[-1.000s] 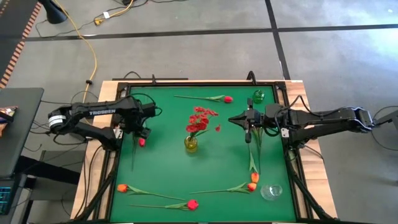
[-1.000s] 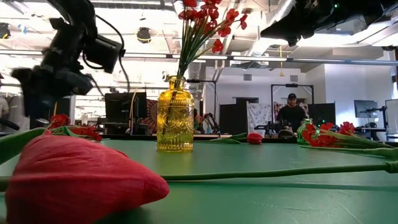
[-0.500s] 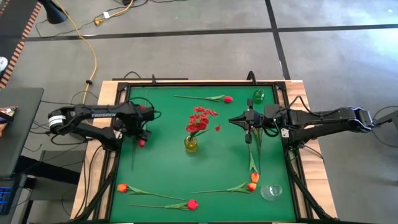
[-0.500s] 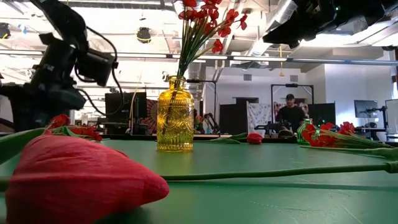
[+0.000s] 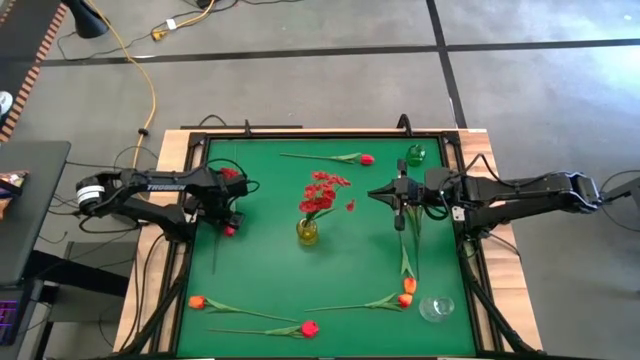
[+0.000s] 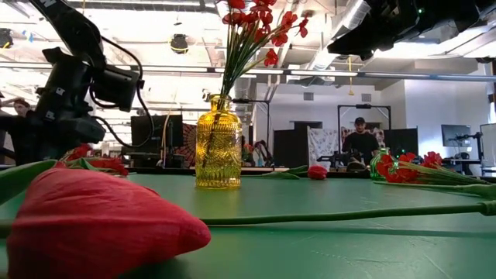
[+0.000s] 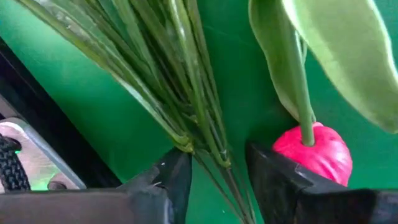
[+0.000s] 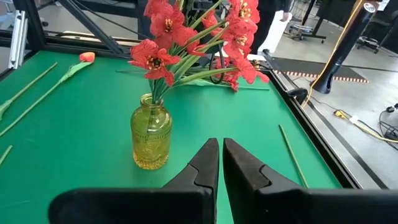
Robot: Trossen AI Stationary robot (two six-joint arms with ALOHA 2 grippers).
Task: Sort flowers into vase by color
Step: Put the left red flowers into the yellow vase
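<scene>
A yellow glass vase (image 5: 307, 231) (image 8: 150, 138) stands mid-table with bushy red sprigs (image 5: 322, 190) stuck in it. My left gripper (image 5: 228, 208) (image 7: 217, 167) is open and low at the table's left side. Its fingers stand on either side of a bundle of thin green stems (image 7: 198, 118) belonging to a red sprig (image 5: 232, 173). A red-pink tulip bud (image 7: 314, 152) (image 5: 229, 230) lies just beside one finger. My right gripper (image 5: 399, 203) (image 8: 221, 155) is shut and hovers right of the vase, facing it. My left gripper has the bundle of green stems (image 7: 208, 149) between its open fingers, which lie across the stems near the table top. One fingertip (image 7: 177, 168) sits right at the bundle's edge. Whether either finger touches the stems, I cannot tell.
Loose flowers lie on the green mat: a red-pink tulip (image 5: 366, 159) at the far edge, orange buds (image 5: 196, 301) (image 5: 408, 288) and a red bud (image 5: 309, 327) near the front. A green vase (image 5: 416, 154) stands far right, a clear vase (image 5: 436, 307) near right.
My left gripper has come down over the flowers lying at the table's left edge. The right arm, the vase and the other flowers have stayed put.
</scene>
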